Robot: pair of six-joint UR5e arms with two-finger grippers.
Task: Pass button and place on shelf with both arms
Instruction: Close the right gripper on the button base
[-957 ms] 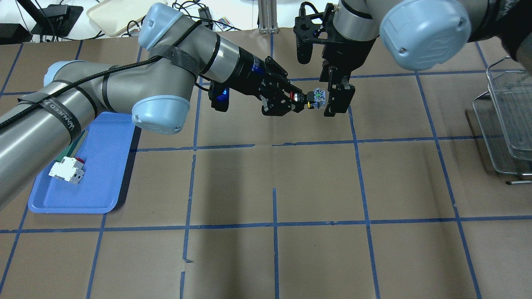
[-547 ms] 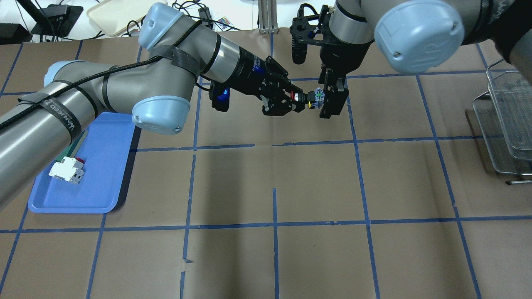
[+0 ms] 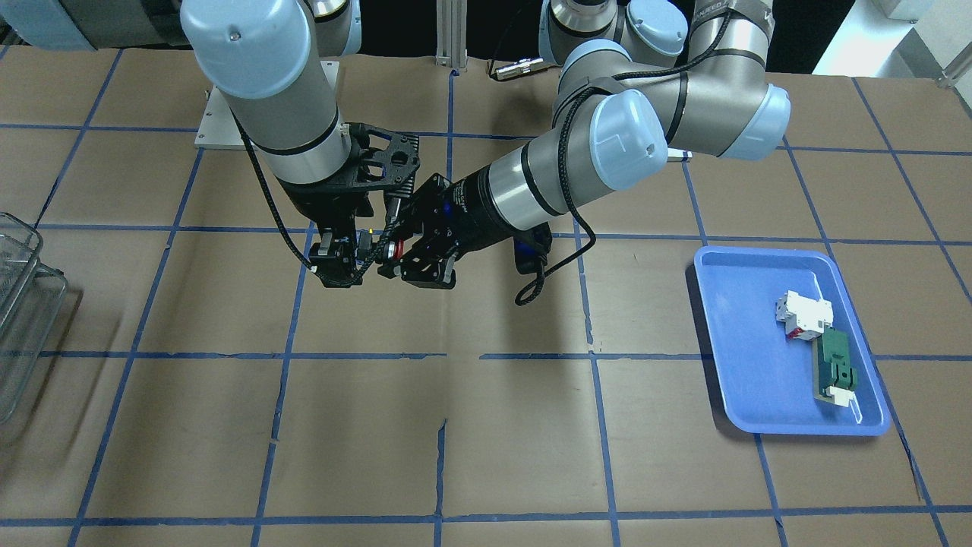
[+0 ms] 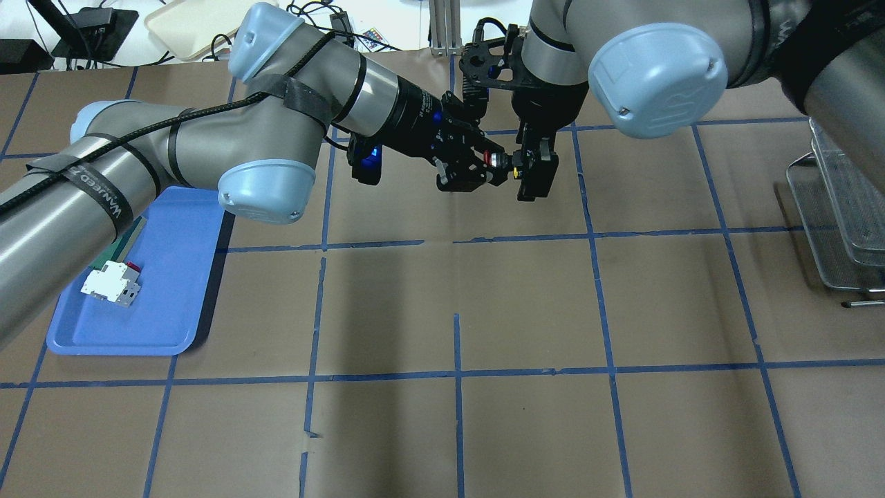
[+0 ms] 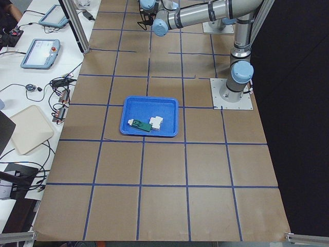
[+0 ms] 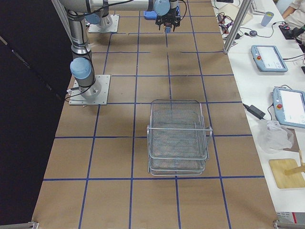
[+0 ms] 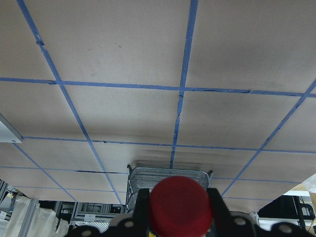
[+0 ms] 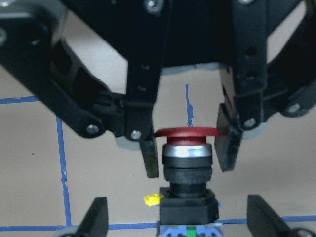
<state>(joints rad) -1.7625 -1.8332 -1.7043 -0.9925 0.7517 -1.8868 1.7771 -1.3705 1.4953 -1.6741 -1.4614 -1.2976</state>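
The push-button (image 4: 503, 162) hangs over the far middle of the surface (image 4: 525, 304), its red head gripped by the left fingers (image 8: 151, 158). The right fingers (image 8: 96, 219) straddle its rear block, spread apart, not touching.

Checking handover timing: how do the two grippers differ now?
The left gripper is shut on the button by its red head; the right gripper is open, fingers either side of its rear block. The left gripper is tilted about halfway between level and straight down; the right gripper points down. Both meet at the button, mid-air.
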